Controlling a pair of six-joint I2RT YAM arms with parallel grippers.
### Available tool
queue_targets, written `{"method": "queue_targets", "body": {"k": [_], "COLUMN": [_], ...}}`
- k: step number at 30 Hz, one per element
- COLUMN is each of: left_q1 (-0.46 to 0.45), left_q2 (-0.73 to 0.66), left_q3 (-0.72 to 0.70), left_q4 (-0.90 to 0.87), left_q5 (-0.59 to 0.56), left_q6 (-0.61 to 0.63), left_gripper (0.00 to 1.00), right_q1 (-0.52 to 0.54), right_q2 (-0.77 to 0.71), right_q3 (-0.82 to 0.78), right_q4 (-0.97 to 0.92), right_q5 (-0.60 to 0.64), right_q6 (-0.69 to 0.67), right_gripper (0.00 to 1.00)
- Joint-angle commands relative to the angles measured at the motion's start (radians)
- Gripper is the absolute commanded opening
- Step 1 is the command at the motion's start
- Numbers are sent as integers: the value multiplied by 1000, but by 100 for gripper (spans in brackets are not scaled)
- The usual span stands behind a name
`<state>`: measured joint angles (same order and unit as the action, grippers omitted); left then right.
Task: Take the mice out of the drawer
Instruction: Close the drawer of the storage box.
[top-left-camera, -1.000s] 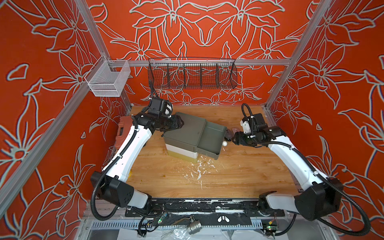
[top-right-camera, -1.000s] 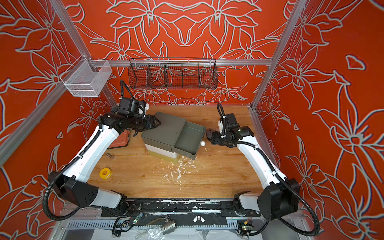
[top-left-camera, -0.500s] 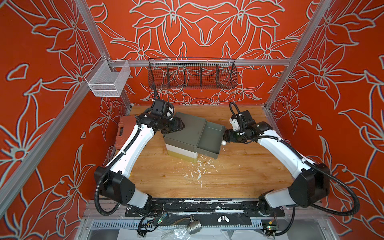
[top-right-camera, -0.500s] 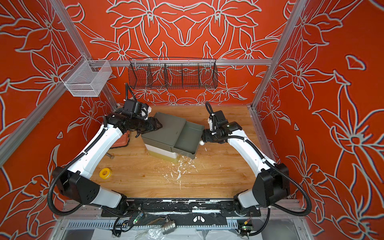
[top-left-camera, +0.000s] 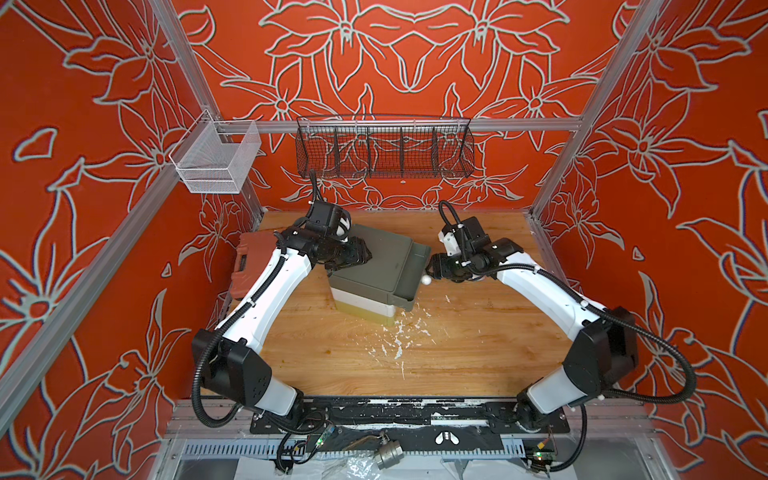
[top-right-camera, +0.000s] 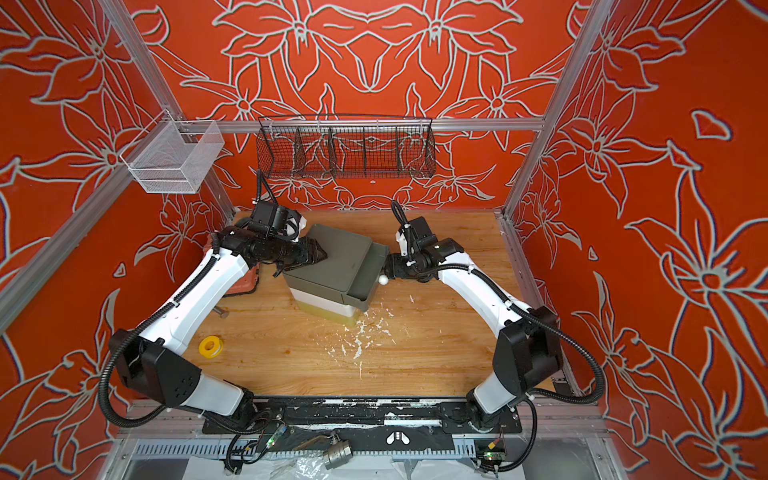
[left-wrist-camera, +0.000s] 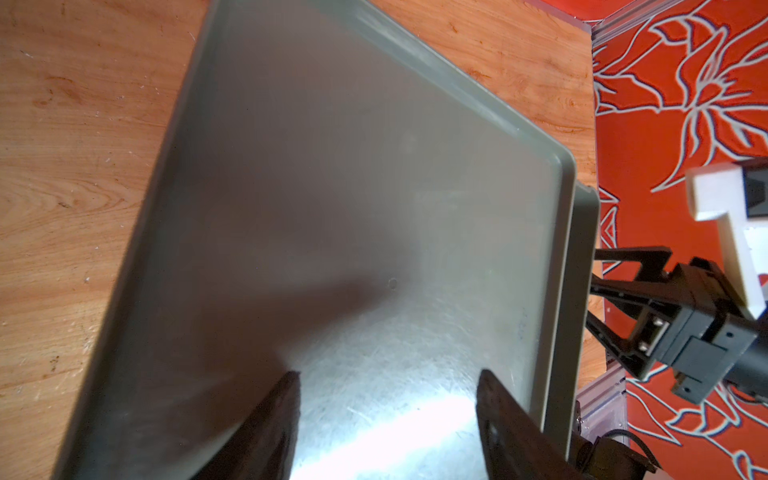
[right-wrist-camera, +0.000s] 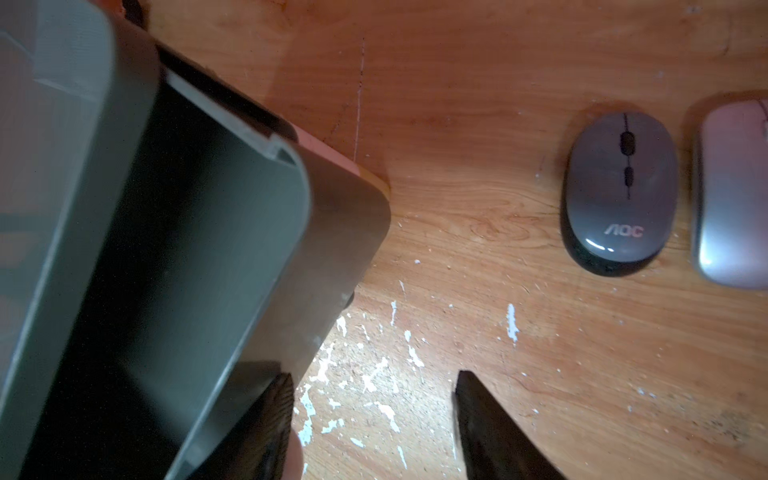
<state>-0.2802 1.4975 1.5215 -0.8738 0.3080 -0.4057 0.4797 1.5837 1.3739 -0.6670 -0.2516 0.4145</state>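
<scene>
A: Top views, stage reached?
B: Drawer (top-left-camera: 411, 282) pulled partly out of cabinet (top-left-camera: 374, 266); left pincer (top-left-camera: 365, 257) over cabinet top, right pincer (top-left-camera: 432, 268) at drawer front beside white knob (top-left-camera: 427, 280). Removed items out of sight.
A: Left wrist view?
B: Fingers apart, nothing pinched; bare cabinet top only.
A: Right wrist view?
B: Right pincer spread, empty. Already out on counter (right-wrist-camera: 478, 104): dark grey mouse (right-wrist-camera: 619, 187), glossy oval, pale logo; silver mouse (right-wrist-camera: 735, 199) just beside. Visible drawer interior bare; rest hidden.

Robot lab cell: aluminium frame (top-left-camera: 519, 123), printed walls (top-left-camera: 415, 50).
</scene>
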Motion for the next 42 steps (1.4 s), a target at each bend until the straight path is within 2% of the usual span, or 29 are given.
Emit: {"method": "queue_targets", "body": {"k": [1,21,34,39,42], "left_q1": [-11,-31,-32,-31,-33], "left_q2": [13,18,25,11,17], "left_q3": [-1,23,61,69,89], "left_q4": [-4,27,3,-8,-31], "left_q5": [-21,-87,-92,-128,-122], "left_q6": [-6,-34,-19,2,8], "left_gripper": [65,64,64,64,64], "right_q1": [32,64,67,67,67], "right_q2": [36,162,142,126,117], "right_q3": [43,101,36,14,4], "right_q4": [43,166,282,305,309], "right_q5": [-36,-96,-145,-139,-140], "right_q6": [28,99,144,154,159], "right_gripper": [65,66,70,73,71]}}
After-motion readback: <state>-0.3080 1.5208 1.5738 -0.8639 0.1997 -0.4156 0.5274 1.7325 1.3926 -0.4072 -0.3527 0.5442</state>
